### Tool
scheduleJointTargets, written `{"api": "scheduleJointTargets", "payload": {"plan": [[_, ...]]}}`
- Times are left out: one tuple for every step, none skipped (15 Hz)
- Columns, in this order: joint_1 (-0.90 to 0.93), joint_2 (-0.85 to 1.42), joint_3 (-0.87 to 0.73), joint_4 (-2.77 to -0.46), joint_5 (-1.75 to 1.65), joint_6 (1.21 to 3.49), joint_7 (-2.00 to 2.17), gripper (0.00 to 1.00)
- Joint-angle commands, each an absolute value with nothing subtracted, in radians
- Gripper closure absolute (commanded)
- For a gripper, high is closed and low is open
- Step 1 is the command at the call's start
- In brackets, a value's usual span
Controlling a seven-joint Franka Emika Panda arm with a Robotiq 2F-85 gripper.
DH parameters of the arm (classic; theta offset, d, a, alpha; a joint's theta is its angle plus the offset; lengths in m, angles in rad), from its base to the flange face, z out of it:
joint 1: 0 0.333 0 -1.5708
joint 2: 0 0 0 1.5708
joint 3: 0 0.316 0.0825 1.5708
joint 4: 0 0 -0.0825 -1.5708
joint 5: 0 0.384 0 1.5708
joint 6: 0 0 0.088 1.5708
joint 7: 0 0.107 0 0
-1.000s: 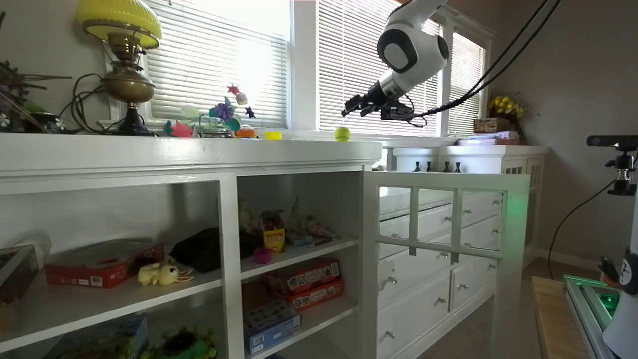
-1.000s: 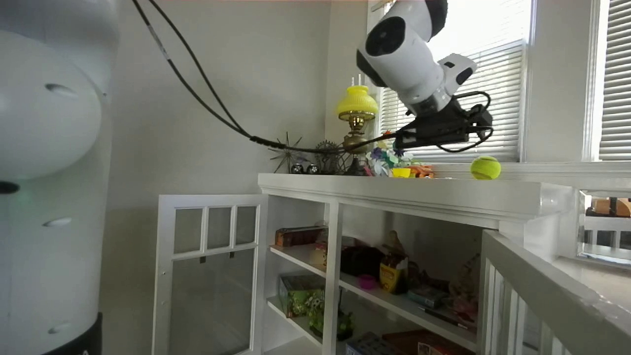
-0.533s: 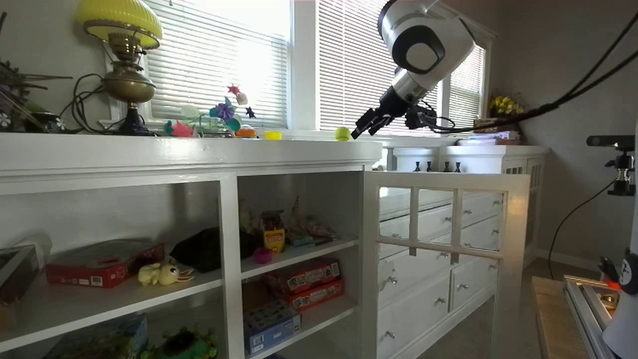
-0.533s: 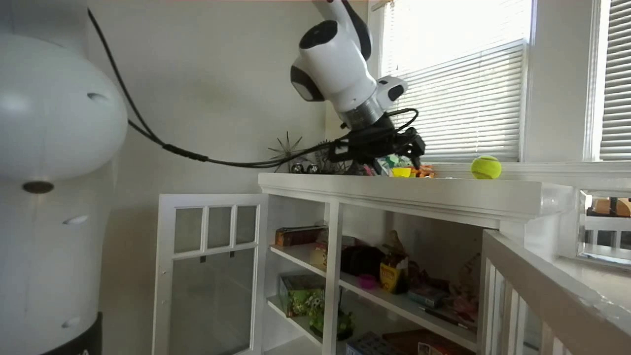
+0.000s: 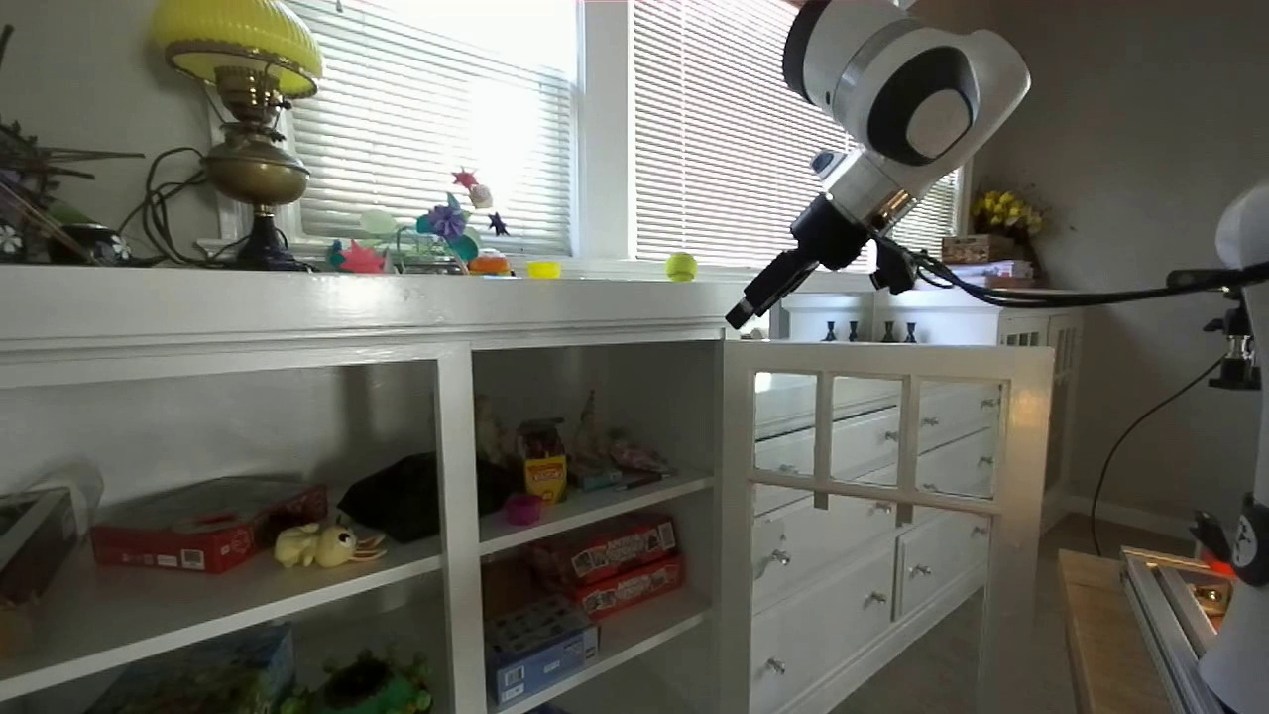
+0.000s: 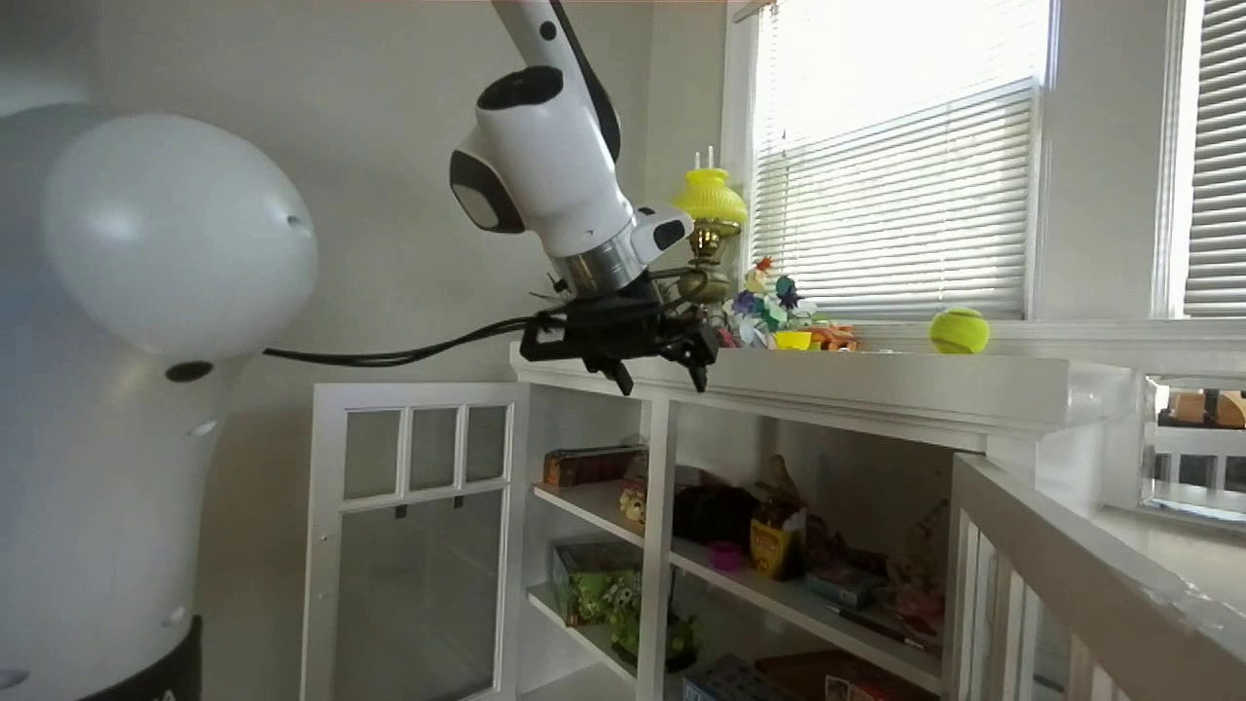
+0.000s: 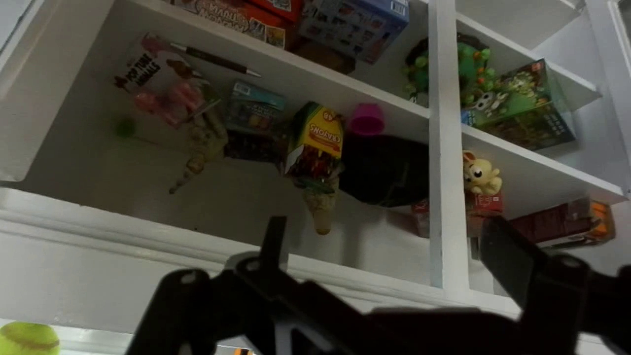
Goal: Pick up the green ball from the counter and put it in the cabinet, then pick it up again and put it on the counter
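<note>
The green ball [image 5: 681, 266] rests on the counter [image 5: 377, 302] near its end. It also shows in an exterior view [image 6: 959, 331] and at the lower left of the wrist view [image 7: 28, 339]. My gripper [image 6: 662, 387] is open and empty, in front of the counter's edge, with its fingers pointing down and forward. It is apart from the ball. In the wrist view, which stands upside down, the open fingers [image 7: 384, 222] frame the cabinet's divider [image 7: 446, 148] and upper compartments. The cabinet [image 5: 456, 535] is open-fronted, with toys and boxes on its shelves.
Open glass-paned doors stand out from the cabinet, one seen in an exterior view [image 5: 897, 496] and another beside it [image 6: 419, 535]. A crayon box [image 7: 318, 140], a pink cup [image 7: 367, 119] and a dark bag [image 7: 387, 170] sit on a shelf. A yellow lamp [image 5: 253, 129] stands on the counter.
My gripper has drawn back from above the counter, moved down and away from the ball, and tilted further downward. The ball has not moved.
</note>
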State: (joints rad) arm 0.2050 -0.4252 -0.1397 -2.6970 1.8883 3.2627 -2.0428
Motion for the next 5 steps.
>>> {"api": "scheduleJointTargets", "payload": {"plan": [[0.113, -0.432, -0.045, -2.742, 1.738, 3.223, -1.866, 0.0], [0.112, -0.434, -0.047, -2.742, 1.734, 3.222, -1.867, 0.0], [0.111, -0.435, -0.049, -2.742, 1.732, 3.222, -1.866, 0.0], [0.111, -0.435, -0.049, -2.742, 1.732, 3.222, -1.866, 0.0], [0.111, -0.436, -0.049, -2.742, 1.732, 3.222, -1.866, 0.0]]}}
